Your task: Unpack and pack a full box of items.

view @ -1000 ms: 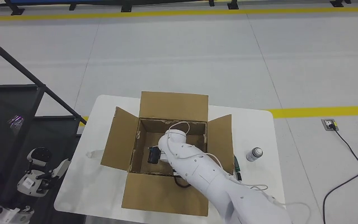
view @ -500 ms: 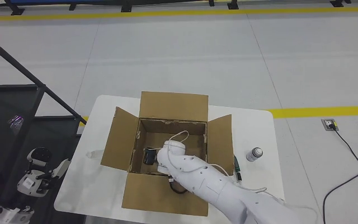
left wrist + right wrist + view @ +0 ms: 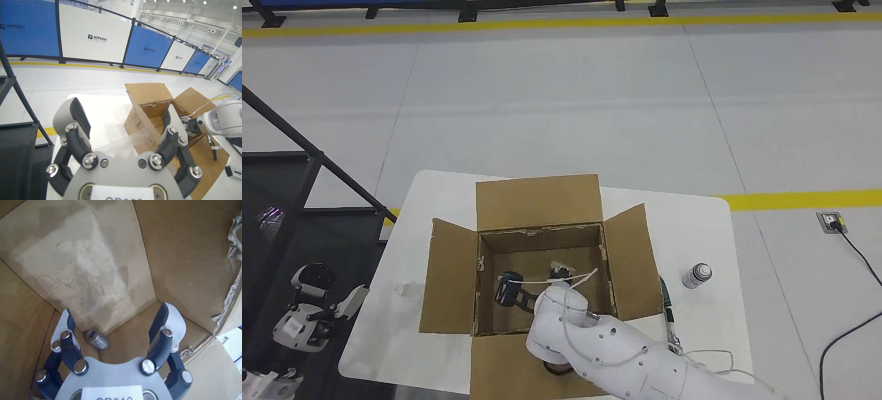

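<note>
An open cardboard box (image 3: pixel 542 250) stands on the white table (image 3: pixel 442 195) with all its flaps spread out. My right gripper (image 3: pixel 510 292) is down inside it, near the left wall. In the right wrist view that gripper (image 3: pixel 115 309) is open and holds nothing. Just in front of one finger, a small metal cylinder (image 3: pixel 96 340) with a bore lies on the box floor in a corner. My left gripper (image 3: pixel 122 104) hangs open and empty over the table, left of the box (image 3: pixel 151 113), with the right gripper (image 3: pixel 186 125) visible inside the box.
A small grey bottle (image 3: pixel 698 275) stands on the table right of the box, with a dark slim tool (image 3: pixel 666 300) beside the right flap. A clear plastic wrapper (image 3: pixel 130 140) lies left of the box. A black metal frame (image 3: pixel 302 150) stands off the table's left side.
The box has slid and turned on the table, nearer and to the left, and now sits more askew. My right arm has turned and risen a little inside it.
</note>
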You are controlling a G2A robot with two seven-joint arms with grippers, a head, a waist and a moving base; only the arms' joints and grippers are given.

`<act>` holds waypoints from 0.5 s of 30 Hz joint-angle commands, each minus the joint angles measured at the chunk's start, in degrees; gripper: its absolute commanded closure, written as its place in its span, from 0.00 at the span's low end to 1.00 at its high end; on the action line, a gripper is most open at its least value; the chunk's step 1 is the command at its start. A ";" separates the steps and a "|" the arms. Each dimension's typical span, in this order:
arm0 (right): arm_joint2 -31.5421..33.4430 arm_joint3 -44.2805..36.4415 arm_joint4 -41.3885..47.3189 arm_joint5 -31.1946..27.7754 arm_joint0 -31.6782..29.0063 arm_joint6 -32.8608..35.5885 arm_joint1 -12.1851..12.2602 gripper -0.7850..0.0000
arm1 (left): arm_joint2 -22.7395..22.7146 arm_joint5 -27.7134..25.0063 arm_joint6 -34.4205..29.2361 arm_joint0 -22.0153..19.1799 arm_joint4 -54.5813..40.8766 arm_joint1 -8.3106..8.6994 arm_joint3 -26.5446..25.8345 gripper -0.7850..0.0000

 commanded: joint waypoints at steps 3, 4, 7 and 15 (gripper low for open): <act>0.01 -0.10 -0.01 0.00 -0.01 0.01 0.01 0.00 | 0.00 0.00 0.00 0.00 0.00 0.00 0.00 0.00; 0.07 0.04 0.14 -0.11 -0.23 -0.27 0.02 0.00 | 0.00 0.00 0.00 0.00 0.00 0.00 0.00 0.00; 1.08 0.46 0.03 -2.59 -0.55 -0.97 0.13 0.00 | 0.00 0.00 0.00 0.00 0.00 0.00 0.00 0.00; 7.42 -2.65 1.47 -12.11 -1.53 3.52 1.95 0.00 | 0.00 0.00 0.00 0.00 0.00 0.00 0.00 0.00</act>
